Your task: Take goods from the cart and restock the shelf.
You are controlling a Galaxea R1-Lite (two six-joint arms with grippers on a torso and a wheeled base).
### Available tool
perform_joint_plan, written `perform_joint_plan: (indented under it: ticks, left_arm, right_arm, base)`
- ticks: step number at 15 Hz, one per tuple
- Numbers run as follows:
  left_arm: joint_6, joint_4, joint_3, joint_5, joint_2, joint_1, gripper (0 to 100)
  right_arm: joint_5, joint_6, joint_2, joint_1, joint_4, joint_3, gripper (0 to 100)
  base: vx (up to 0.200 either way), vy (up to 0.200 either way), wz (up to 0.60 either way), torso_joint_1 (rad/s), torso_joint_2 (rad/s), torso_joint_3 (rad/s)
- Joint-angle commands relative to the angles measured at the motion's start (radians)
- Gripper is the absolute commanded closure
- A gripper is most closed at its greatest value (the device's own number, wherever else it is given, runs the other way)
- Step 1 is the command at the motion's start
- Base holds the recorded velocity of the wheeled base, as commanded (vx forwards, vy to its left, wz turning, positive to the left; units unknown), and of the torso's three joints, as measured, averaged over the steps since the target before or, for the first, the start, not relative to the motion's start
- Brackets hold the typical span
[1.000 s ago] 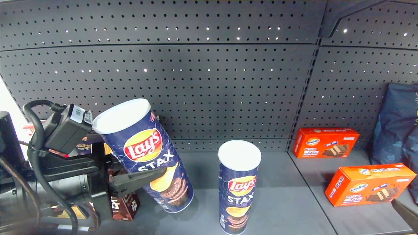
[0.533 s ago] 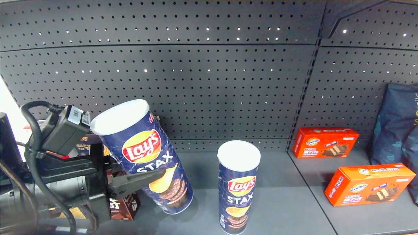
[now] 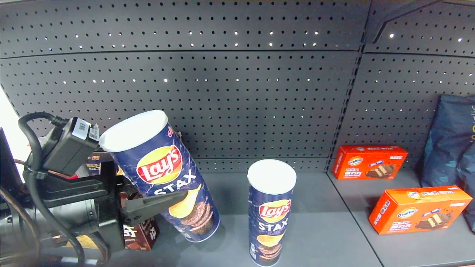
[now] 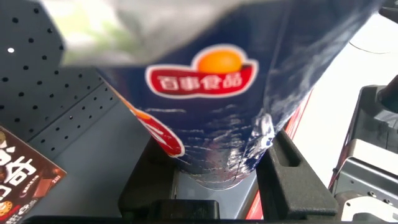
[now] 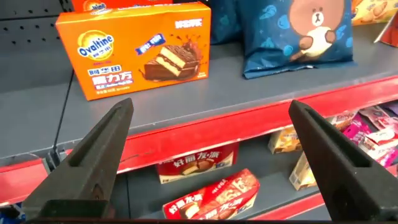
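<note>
Grips a chips can point(image 3: 159, 174) in the left gripper point(image 3: 163, 198) near the left end of the shelf point(image 3: 326, 230), fingers clamped on either side of the can's lower half. Holds it tilted, white lid leaning toward the left end, base low by the shelf deck; cannot tell whether touching. Just beside the gripper, at the left front corner, a brown carton point(image 3: 143, 231). Near the middle of the front edge, apart from the held one, a second chips can point(image 3: 271, 211), upright. On the right section, a rear orange box point(image 3: 369, 161) against the pegboard back point(image 3: 237, 92) and a front orange box point(image 3: 419, 209) nearer the front edge, with blue bags point(image 3: 451, 141) at the right end. Hangs the right gripper point(image 5: 210, 106) before the shelf's red front edge, fingers spread wide, facing the front orange box.
</note>
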Motion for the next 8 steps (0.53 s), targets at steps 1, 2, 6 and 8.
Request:
perform_joint_plan:
  ticks: [1,2,6,8]
  left_arm:
    - [0.0,0.002,-0.03,0.001,0.0,0.002,100]
    - [-0.002,0.005,-0.05,0.001,0.009,0.007,100]
    - [0.001,0.056,-0.222,0.001,0.074,0.014,100]
    - [0.009,0.18,-0.343,0.002,0.098,0.011,100]
  right_arm:
    - [0.0,0.0,0.0,0.001,-0.001,0.001,0]
    - [0.0,0.0,0.0,0.001,0.001,0.001,0]
    - [0.0,0.0,0.0,0.001,-0.001,0.001,0]
    - [0.0,0.0,0.0,0.001,0.001,0.001,0]
  base:
    - [0.0,0.0,0.0,0.0,0.0,0.0]
    - [0.0,0.0,0.0,0.0,0.0,0.0]
    - [0.0,0.0,0.0,0.0,0.0,0.0]
    - [0.0,0.0,0.0,0.0,0.0,0.0]
